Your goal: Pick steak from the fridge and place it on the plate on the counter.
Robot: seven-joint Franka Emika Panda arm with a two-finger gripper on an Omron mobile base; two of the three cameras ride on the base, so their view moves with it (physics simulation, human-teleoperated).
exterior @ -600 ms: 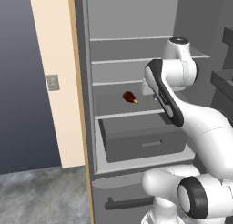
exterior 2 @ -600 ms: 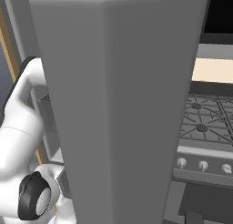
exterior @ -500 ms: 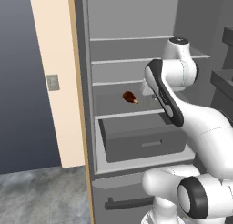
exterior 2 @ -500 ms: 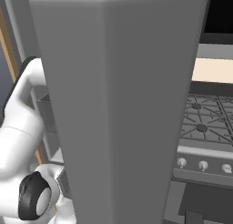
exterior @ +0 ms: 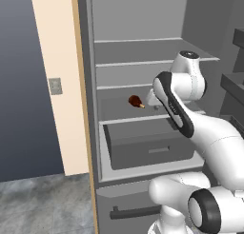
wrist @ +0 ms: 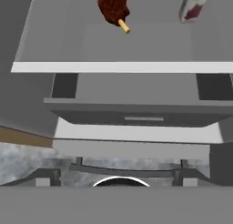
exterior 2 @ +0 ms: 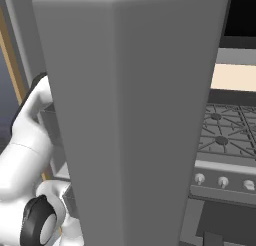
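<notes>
Just ahead of the end effector, whose fingers stand spread wide and empty, the steak lies on a fridge shelf, apart from it, with the grey drawer below.

Little change noted between earlier and current views: arm lower, steak and fridge in identical positions throughout; base unmoved.
</notes>
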